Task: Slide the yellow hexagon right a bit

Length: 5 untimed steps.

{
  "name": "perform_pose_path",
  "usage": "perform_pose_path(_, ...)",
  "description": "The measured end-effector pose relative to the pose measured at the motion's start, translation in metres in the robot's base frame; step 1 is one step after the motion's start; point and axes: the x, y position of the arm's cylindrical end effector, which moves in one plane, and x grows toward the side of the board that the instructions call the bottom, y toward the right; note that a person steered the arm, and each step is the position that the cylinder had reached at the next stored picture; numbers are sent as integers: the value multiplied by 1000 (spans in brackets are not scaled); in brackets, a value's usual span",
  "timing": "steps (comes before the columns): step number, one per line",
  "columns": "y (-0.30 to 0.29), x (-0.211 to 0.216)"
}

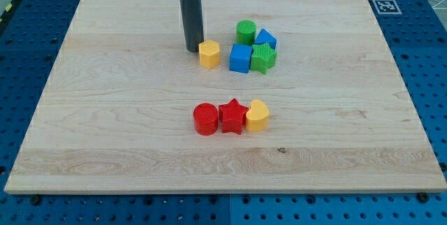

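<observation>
Where boardwood shows, my tip (192,49) beside yellow hexagon (209,54)

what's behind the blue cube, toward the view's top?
Behind the blue cube: a green cylinder and another blue block, partly covered by the green star. Their bases are hidden.

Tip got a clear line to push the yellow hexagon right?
Probably yes: my tip sits just at the view's left of the yellow hexagon, nothing between. The blue cube lies close on its right, limiting travel.
</observation>
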Motion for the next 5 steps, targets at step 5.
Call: perform_pose_path(5, -55, 13)
